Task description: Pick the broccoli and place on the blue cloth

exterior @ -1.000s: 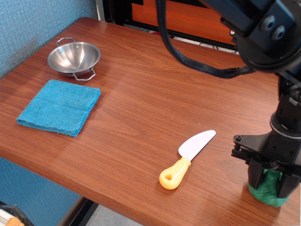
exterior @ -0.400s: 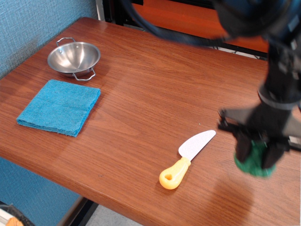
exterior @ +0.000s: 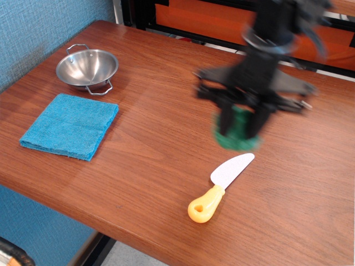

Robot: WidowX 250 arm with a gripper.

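My gripper is shut on the dark-green broccoli and carries it in the air over the middle of the table, above and behind the toy knife. The arm and gripper are blurred by motion. The teal-blue cloth lies flat and bare at the table's left side, well to the left of the gripper. The broccoli's upper part is hidden between the black fingers.
A steel bowl with handles stands behind the cloth at the far left. A toy knife with a yellow handle lies near the front edge, just below the gripper. The wooden table ends close in front and at the left.
The gripper has lifted the broccoli off the table at the front right and moved it up and to the left, past the knife, toward the table's middle.
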